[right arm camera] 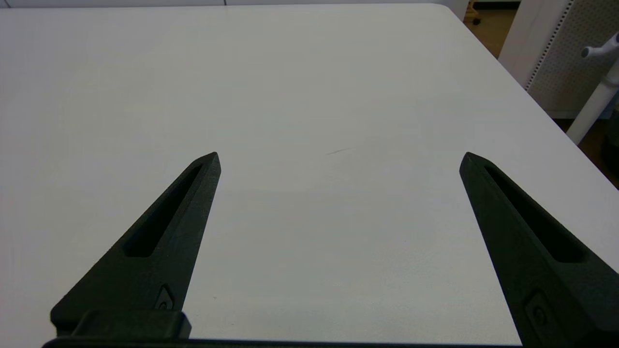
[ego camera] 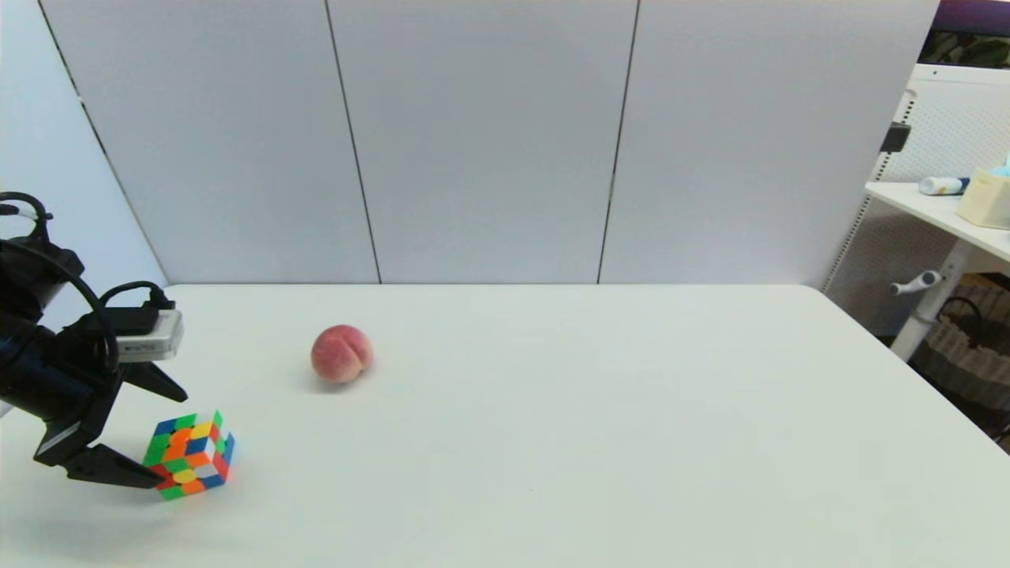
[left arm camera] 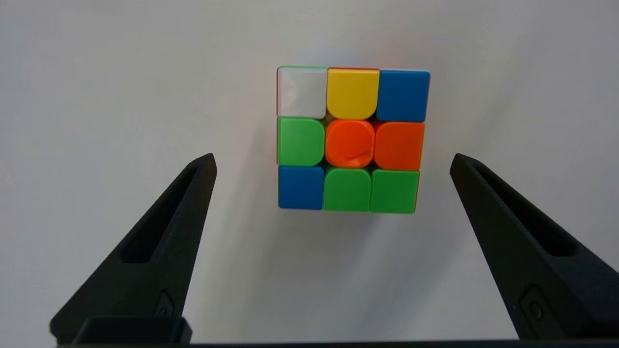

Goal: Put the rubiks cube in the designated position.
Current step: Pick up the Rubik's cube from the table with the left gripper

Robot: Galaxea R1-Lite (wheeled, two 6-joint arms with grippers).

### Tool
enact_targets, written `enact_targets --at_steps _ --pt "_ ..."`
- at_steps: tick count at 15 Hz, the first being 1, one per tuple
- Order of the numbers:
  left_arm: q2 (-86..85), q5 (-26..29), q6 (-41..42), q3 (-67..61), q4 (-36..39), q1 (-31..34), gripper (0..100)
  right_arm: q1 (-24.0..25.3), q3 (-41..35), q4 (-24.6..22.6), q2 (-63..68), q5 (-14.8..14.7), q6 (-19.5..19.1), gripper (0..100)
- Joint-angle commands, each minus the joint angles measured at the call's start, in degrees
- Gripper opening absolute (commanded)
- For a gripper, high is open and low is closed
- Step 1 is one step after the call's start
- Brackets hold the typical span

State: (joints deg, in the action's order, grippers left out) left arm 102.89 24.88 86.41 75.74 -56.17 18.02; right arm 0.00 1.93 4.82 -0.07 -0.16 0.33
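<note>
The rubiks cube (ego camera: 189, 455) lies on the white table (ego camera: 552, 442) near the front left. In the left wrist view the rubiks cube (left arm camera: 350, 140) shows a face with an orange centre, green, blue, yellow and white squares. My left gripper (ego camera: 172, 436) is open and angled down at the cube from the left. Its fingers (left arm camera: 184, 217) are spread wider than the cube, with the tips just short of its sides and touching nothing. My left gripper (left arm camera: 333, 154) holds nothing. My right gripper (right arm camera: 339, 153) is open over bare table and out of the head view.
A pink-red peach (ego camera: 341, 354) sits on the table behind and to the right of the cube. Grey panels (ego camera: 481, 142) close the table's far edge. A side desk with a box (ego camera: 985, 197) stands off the right edge.
</note>
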Motion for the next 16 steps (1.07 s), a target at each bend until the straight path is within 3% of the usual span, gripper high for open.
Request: enact_targets --at_steps 1,12,13,16 --pt "2.1 0.5 0.4 0.0 -0.3 -0.8 100 0.0 0.0 0.0 0.1 0.0 0.0 100" --pt "5.6 0.2 0.3 -1.0 2.3 -2.5 100 0.0 0.0 0.0 0.1 0.0 0.0 100" --pt "5.9 0.1 0.3 -1.1 2.4 -2.6 0 0.0 0.0 0.0 0.1 0.0 0.0 100" --pt "7.2 0.0 0.3 -1.1 2.6 -2.7 0 0.0 0.0 0.0 0.1 0.0 0.0 100"
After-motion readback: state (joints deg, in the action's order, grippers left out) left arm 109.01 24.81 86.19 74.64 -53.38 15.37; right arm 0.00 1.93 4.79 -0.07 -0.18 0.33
